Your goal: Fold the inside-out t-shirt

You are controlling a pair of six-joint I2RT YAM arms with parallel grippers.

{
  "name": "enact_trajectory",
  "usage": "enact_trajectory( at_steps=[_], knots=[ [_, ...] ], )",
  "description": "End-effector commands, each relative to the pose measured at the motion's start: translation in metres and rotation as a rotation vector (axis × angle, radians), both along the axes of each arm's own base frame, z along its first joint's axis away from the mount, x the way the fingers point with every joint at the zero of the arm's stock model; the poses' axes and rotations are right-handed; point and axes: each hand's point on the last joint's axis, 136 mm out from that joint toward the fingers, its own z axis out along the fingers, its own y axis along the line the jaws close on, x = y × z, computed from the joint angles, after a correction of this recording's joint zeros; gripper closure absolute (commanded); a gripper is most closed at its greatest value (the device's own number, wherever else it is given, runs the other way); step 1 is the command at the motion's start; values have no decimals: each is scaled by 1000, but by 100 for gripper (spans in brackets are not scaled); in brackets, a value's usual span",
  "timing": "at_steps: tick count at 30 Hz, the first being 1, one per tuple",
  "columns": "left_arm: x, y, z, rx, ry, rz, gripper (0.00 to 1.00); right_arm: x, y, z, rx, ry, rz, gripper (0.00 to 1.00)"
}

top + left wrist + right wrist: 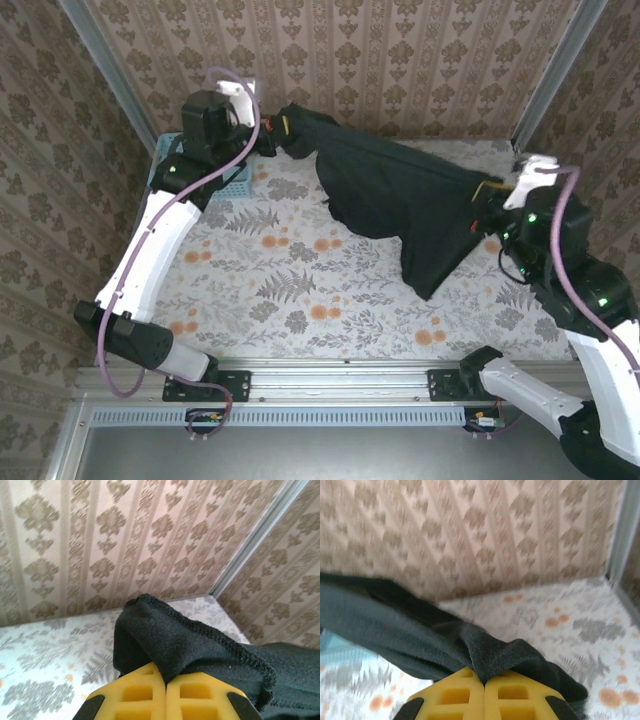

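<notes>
Left hand, right hand, both pinching one t-shirt

Black t-shirt hangs stretched, sagging above the table.

The top view looks steeply down from behind the arm bases over the whole counter. Each wrist view sits close behind its own pair, left fingers and right fingers, facing the wall beyond the t-shirt, which all three share.

Light blue basket far left, floral tablecloth, patterned walls
</notes>
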Motion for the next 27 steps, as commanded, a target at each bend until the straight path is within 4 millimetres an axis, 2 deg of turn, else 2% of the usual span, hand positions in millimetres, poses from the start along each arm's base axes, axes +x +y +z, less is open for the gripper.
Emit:
enact_trajectory(
  at_steps=[1, 3, 5, 7, 9, 10, 12, 14, 17, 20, 23, 25, 27],
  knots=[
    [26, 50, -127, 189, 253, 174, 100, -1, 48, -119, -139, 299, 147, 100],
    [12, 66, -176, 233, 357, 198, 100, -11, 88, -175, -116, 413, 256, 100],
    [-9, 78, -224, 274, 463, 210, 100, -24, 127, -220, -85, 492, 358, 100],
    [-29, 83, -260, 294, 546, 205, 97, -33, 156, -250, -72, 535, 430, 93],
    [-48, 89, -283, 305, 604, 204, 91, -35, 171, -267, -79, 567, 463, 83],
    [-58, 93, -292, 314, 628, 208, 88, -33, 173, -269, -99, 576, 463, 71],
    [-71, 101, -299, 326, 652, 231, 78, -22, 165, -260, -174, 549, 426, 43],
    [-80, 110, -301, 321, 652, 271, 60, -6, 151, -245, -216, 520, 369, 29],
    [-86, 120, -301, 287, 638, 335, 42, 27, 130, -229, -157, 525, 298, 23],
    [-86, 123, -303, 234, 638, 375, 29, 69, 108, -226, -104, 534, 201, 22],
    [-81, 111, -308, 181, 677, 344, 28, 111, 96, -234, -107, 558, 143, 21],
    [-80, 100, -313, 152, 712, 304, 36, 137, 85, -243, -100, 586, 94, 21],
    [-82, 94, -318, 148, 728, 288, 41, 161, 79, -254, -74, 614, 66, 21]
  ],
)
